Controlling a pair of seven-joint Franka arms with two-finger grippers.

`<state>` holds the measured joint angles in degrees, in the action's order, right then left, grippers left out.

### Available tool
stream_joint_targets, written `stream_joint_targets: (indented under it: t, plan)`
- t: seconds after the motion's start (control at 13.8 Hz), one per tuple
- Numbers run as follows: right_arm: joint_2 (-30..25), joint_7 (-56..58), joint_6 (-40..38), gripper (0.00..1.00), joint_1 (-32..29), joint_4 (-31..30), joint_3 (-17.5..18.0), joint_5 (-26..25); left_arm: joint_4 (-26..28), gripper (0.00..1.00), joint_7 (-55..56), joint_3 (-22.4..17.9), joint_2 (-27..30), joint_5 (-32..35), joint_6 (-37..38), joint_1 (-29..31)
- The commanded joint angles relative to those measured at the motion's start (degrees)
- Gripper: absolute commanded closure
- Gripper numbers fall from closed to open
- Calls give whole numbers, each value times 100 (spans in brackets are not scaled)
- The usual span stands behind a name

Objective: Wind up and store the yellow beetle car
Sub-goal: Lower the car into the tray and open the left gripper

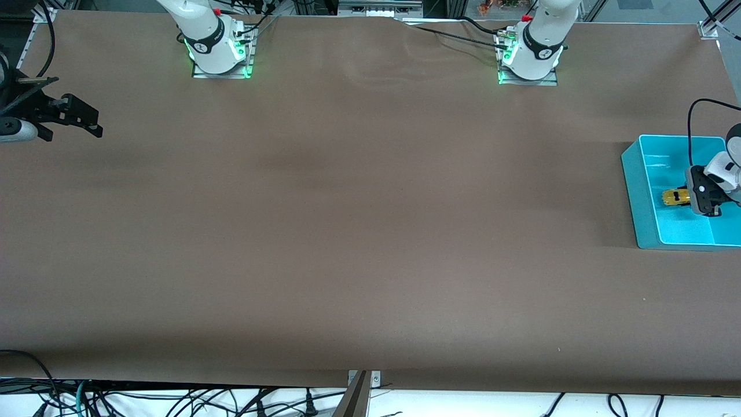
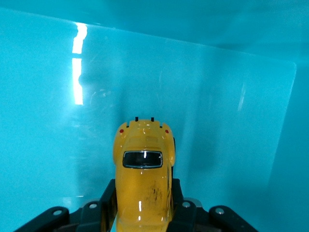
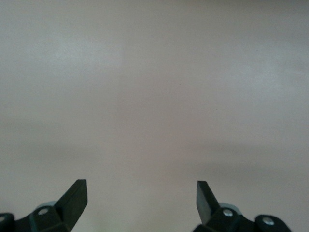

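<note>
Yellow beetle car (image 1: 675, 198) sits low inside a teal bin (image 1: 645, 202) at the right edge of the front view, about halfway up the frame. We see the bin resting on the brown counter (image 1: 347, 231) at the left arm's end. The left end effector (image 1: 697, 200) is down in the bin too, and its two dark fingers (image 2: 108, 203) are closed on the sides of the little car.

In the left wrist view, we see the car (image 2: 143, 176) in the lower middle of the frame. It has a round yellow body and one dark window on top. The black fingers press against both of its sides. All around it is the shiny teal of the bin (image 2: 217, 121), with a bright streak of light in the upper left of that frame. We cannot tell if the wheels touch the bin floor.

Farther up in the front view, at the left edge of the frame, we see the right end effector (image 1: 87, 119). It waits in the air over the counter at the right arm's end. In the right wrist view its two black fingertips (image 3: 77, 193) stand wide apart at the bottom of the frame, with nothing between them, only bare brown counter (image 3: 154, 96) below.

At the top of the front view, the two white arm bases stand on the counter with green lights glowing.
</note>
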<state>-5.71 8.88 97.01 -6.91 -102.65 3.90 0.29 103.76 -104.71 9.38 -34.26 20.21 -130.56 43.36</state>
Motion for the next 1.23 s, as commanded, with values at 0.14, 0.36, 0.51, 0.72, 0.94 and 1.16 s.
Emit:
stream_joint_targets:
  t: [0.14,0.36,0.51,0.72,0.94,1.16]
  plan:
    - [26,-71,-138,0,-12,131,6,-64,-163,0,-120,108,24,18,57,32]
    - [35,-88,-138,0,-12,131,6,-64,-216,0,-58,300,428,-26,354,14]
    - [26,-88,-138,0,-12,131,6,-64,-400,0,82,546,762,-44,776,-12]
    - [35,-80,-138,0,-21,131,6,-55,-917,0,442,959,948,-44,1750,-12]
    - [26,-88,-138,0,-12,131,6,-64,-1708,0,1012,1442,948,-79,2735,-12]
    - [26,-88,-138,0,-12,131,6,-55,-2192,0,2055,2022,957,-79,3465,-12]
